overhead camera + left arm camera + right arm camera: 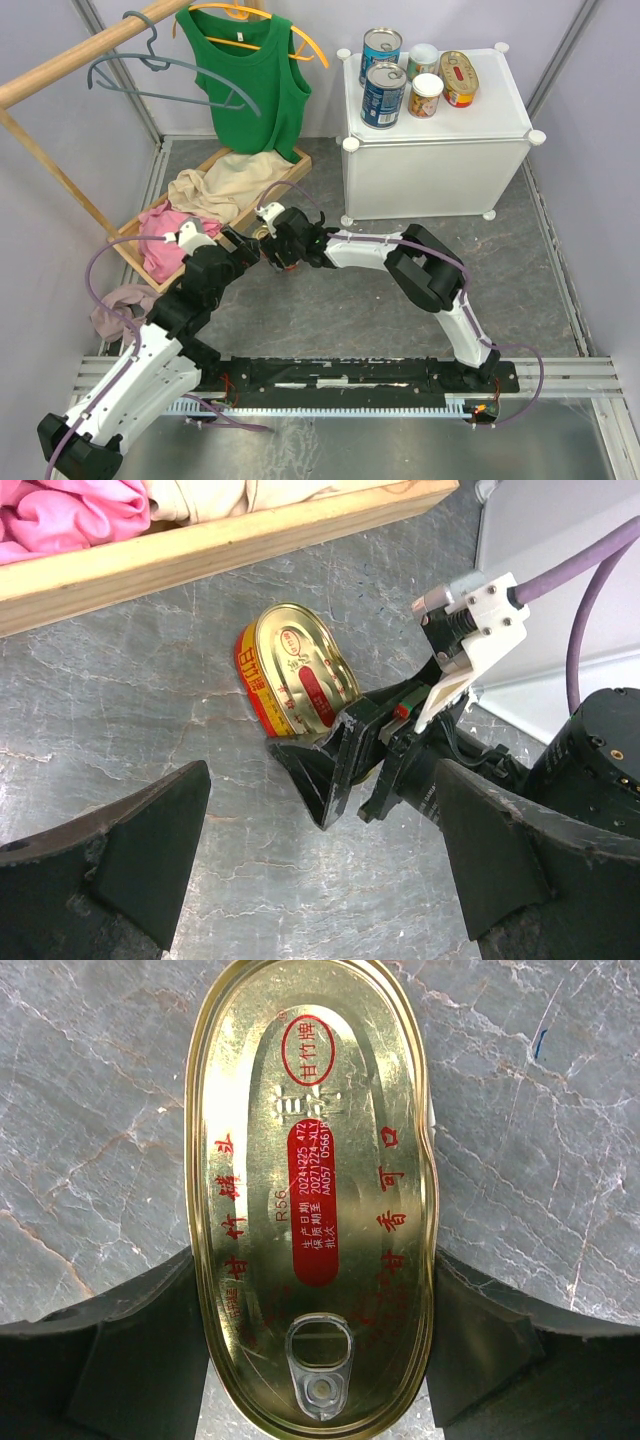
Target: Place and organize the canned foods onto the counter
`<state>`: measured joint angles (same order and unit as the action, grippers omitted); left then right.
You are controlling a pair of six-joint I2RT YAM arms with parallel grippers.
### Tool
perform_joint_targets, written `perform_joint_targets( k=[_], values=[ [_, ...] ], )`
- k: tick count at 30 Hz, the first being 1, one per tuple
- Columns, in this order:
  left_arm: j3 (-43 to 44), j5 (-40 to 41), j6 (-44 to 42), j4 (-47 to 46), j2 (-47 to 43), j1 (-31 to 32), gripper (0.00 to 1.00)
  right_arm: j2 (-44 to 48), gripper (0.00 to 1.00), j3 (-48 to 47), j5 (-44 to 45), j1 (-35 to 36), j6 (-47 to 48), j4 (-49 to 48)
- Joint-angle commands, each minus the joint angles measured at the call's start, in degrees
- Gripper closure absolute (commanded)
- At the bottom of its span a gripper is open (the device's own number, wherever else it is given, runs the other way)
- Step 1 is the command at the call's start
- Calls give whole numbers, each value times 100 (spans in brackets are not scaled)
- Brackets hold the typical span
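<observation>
One flat oval yellow-red tin (310, 1190) lies on the grey floor, gold lid up, just in front of the wooden tray; it also shows in the left wrist view (295, 680). My right gripper (312, 1325) is shut on its pull-tab end, with the fingers (140, 1350) pressed against both long sides. My left gripper (320, 820) is open and empty, hovering just short of the right gripper (350, 765). On the counter (440, 150) stand two blue-labelled tins (383, 95), a green-labelled can (423, 58), an orange-labelled can (427, 95) and the other oval tin (459, 78).
The wooden tray (290, 165) of clothes lies at the left, close behind the tin. A green top (250, 80) hangs on the rail above it. A crumpled cloth (120, 305) lies on the floor by my left arm.
</observation>
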<state>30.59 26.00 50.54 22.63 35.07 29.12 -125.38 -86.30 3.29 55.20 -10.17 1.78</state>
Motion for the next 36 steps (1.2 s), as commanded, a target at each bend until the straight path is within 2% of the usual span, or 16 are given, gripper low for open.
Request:
perform_joint_targets(
  k=[1, 12, 18, 26, 36],
  values=[
    [85, 225, 192, -230, -101, 16, 1, 369, 85, 139, 96, 72, 26, 130],
    [94, 252, 183, -223, -254, 14, 1, 957, 90, 479, 304, 168, 109, 184],
    [-93, 354, 210, -418, -382, 9, 1, 1239, 99, 589, 444, 202, 176, 385],
    [-25, 303, -11, -909, 42, 7, 1, 1839, 99, 658, 618, 320, 77, 820],
    [116, 492, -203, -1092, 22, 6, 1, 2379, 99, 443, 906, 568, 44, 1440]
  ],
)
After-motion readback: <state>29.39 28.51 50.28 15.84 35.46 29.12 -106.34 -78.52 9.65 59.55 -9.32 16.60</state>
